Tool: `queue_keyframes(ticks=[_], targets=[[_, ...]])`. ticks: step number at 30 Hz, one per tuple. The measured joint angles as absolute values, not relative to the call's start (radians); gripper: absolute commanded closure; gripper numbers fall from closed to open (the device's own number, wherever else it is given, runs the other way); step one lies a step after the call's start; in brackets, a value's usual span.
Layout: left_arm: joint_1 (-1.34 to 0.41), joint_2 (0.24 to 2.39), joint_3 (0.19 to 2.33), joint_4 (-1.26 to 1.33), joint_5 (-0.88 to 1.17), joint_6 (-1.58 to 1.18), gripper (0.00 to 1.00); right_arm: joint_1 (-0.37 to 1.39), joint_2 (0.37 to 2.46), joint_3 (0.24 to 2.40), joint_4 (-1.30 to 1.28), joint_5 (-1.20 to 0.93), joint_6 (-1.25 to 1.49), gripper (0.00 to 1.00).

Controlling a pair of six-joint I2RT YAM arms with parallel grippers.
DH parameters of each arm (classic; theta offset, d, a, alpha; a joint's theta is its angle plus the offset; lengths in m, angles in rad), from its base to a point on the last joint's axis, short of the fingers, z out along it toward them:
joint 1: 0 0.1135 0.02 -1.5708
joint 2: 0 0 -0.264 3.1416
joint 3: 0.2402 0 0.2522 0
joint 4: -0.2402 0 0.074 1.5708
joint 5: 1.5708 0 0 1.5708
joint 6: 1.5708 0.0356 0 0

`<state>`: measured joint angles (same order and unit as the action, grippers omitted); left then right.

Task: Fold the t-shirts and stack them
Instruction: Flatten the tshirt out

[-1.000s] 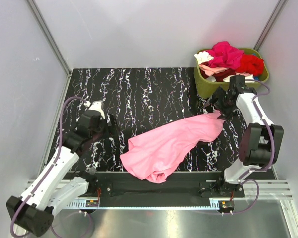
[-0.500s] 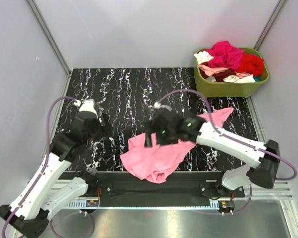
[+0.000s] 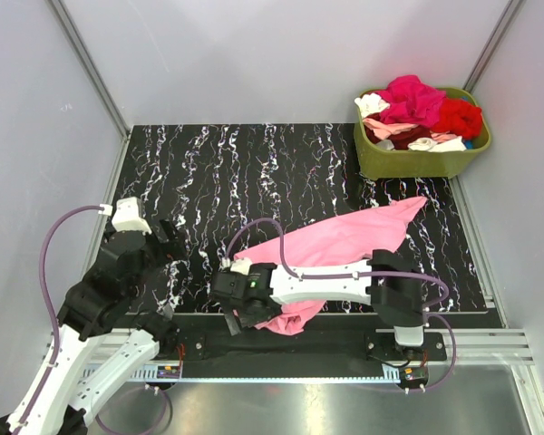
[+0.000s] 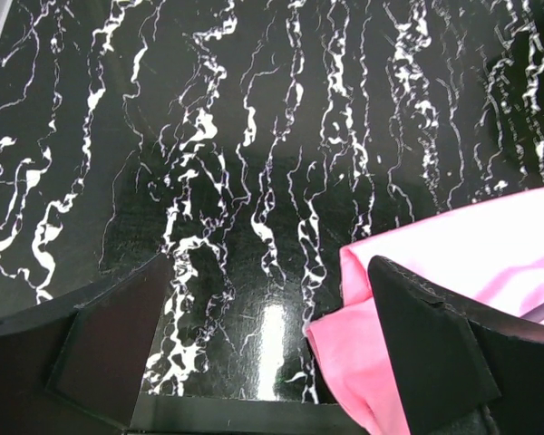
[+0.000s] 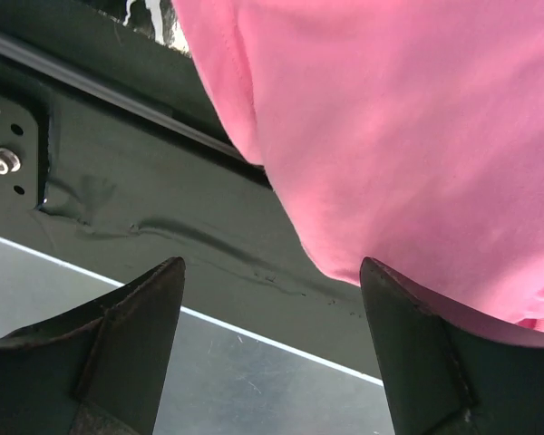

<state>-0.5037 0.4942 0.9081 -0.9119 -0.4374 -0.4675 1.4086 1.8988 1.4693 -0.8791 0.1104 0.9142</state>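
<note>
Nothing is folded yet: the pink tee [image 3: 335,249] lies crumpled from 6 toward 2 o'clock, and the other tees [image 3: 417,101] wait in the tub [image 3: 381,161] at 1 o'clock. Your right gripper [image 5: 272,265] stands spread at its near hem. Your left gripper [image 4: 270,263] gapes over the table [image 3: 254,163] at 9 o'clock.

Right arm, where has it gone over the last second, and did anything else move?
The right gripper swung from beside the green tub to the near end of the pink shirt, jaws open. The left gripper pulled back toward the near left corner, open. The tub stayed put.
</note>
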Motion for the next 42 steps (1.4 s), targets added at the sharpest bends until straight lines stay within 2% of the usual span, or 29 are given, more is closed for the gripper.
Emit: queue_keyframes(ticks=[7, 14, 17, 22, 26, 31, 33, 35, 37, 40, 42], targets=[[-0.504, 0.494, 0.905, -0.913, -0.439, -0.467, 0.01, 1.405, 1.970, 1.567, -0.921, 0.158, 0.910, 0.20], [-0.504, 0.492, 0.905, -0.913, -0.441, -0.467, 0.01, 1.404, 2.072, 1.596, -0.949, 0.220, 0.886, 0.32], [-0.504, 0.492, 0.905, -0.913, -0.442, -0.467, 0.01, 1.402, 2.096, 1.596, -0.963, 0.234, 0.879, 0.45], [-0.504, 0.492, 0.905, -0.913, -0.442, -0.467, 0.01, 1.397, 2.099, 1.596, -0.968, 0.254, 0.865, 0.81], [-0.504, 0.492, 0.905, -0.912, -0.442, -0.467, 0.01, 1.393, 2.099, 1.596, -0.978, 0.274, 0.863, 0.96], [-0.504, 0.494, 0.905, -0.912, -0.442, -0.467, 0.01, 1.393, 2.078, 1.601, -1.021, 0.289, 0.865, 0.98], [-0.504, 0.496, 0.903, -0.911, -0.442, -0.467, 0.01, 1.392, 2.040, 1.608, -1.047, 0.297, 0.865, 0.95], [-0.504, 0.500, 0.900, -0.912, -0.442, -0.467, 0.01, 1.390, 1.986, 1.620, -1.059, 0.296, 0.863, 0.84], [-0.504, 0.501, 0.899, -0.912, -0.442, -0.467, 0.01, 1.382, 1.926, 1.634, -1.065, 0.292, 0.854, 0.83], [-0.504, 0.501, 0.896, -0.911, -0.442, -0.467, 0.01, 1.351, 1.825, 1.640, -1.063, 0.277, 0.836, 0.99], [-0.504, 0.505, 0.895, -0.911, -0.441, -0.467, 0.01, 1.318, 1.766, 1.639, -1.064, 0.268, 0.826, 1.00]])
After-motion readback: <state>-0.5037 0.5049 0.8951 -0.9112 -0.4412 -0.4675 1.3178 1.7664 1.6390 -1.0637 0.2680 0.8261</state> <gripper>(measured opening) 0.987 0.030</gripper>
